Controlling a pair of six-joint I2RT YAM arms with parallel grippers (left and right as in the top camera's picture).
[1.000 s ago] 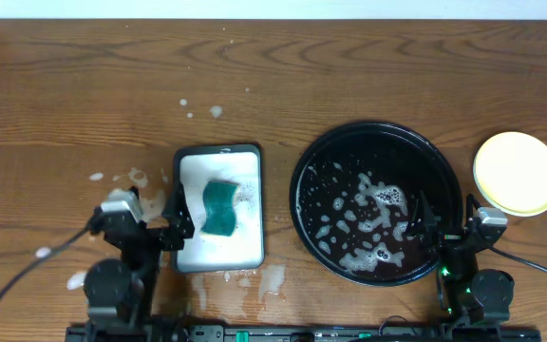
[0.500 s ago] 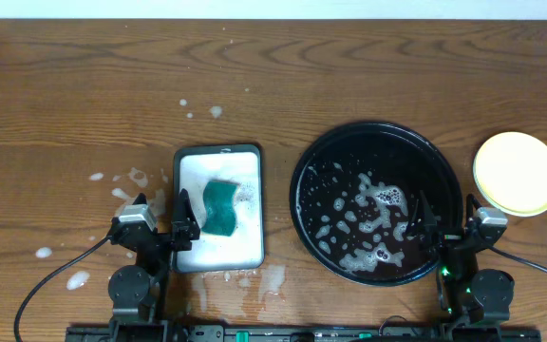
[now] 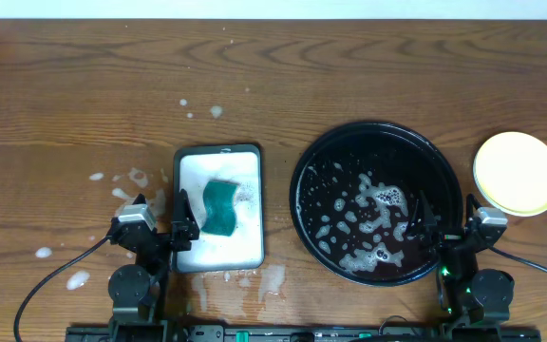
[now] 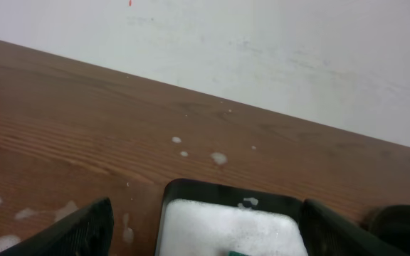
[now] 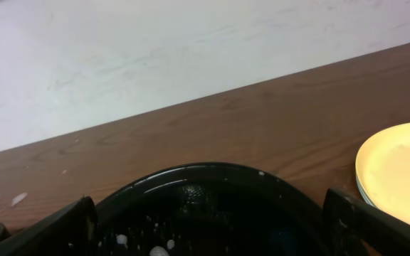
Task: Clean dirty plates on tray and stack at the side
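Plates stacked at the side, tray bare of them, both arms holding nothing.

The stack of plates (image 3: 518, 173) sits on the counter (image 3: 349, 66) just right of the black tray (image 3: 304, 190) and apart from its rim. A pale yellow plate is on top and a mint edge shows beneath, so the stacking looks done. The tray holds only suds (image 3: 373, 214), which suggests the washing took place there. The green sponge (image 3: 219, 207) lies in its white sponge tray (image 3: 240, 157), set down where its foam stays contained. The left gripper (image 3: 164, 223) rests low by that tray's near left corner. The right gripper (image 3: 442, 223) rests at the black tray's near right rim. Both have their jaws spread wide and empty.
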